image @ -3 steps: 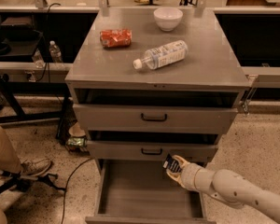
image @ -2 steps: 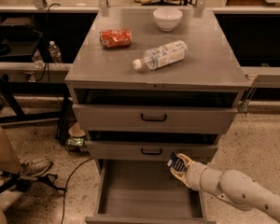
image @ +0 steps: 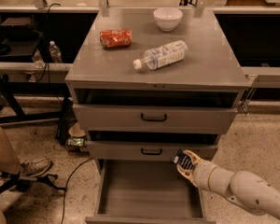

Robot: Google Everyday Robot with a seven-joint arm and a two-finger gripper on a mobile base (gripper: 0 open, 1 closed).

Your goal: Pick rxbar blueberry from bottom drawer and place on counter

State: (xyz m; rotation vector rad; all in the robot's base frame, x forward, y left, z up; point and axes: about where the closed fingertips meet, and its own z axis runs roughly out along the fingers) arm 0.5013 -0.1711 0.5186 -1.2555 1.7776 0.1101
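Observation:
The bottom drawer point(image: 144, 188) is pulled open and its grey floor shows bare. My gripper point(image: 185, 162) is at the drawer's back right corner, just under the middle drawer's front. It is shut on the rxbar blueberry point(image: 181, 158), a small dark wrapper held above the drawer floor. The white arm point(image: 242, 190) reaches in from the lower right. The counter point(image: 210, 59) is the grey top of the cabinet, well above the gripper.
On the counter lie a red crushed can point(image: 115, 37), a water bottle point(image: 161, 55) on its side and a white bowl point(image: 167, 17). Two closed drawers with black handles point(image: 153, 118) sit above. A person's leg and shoe point(image: 28, 167) are at left, with cables on the floor.
My gripper has moved a little right and up with the dark bar in it, rising from the open drawer toward its right side.

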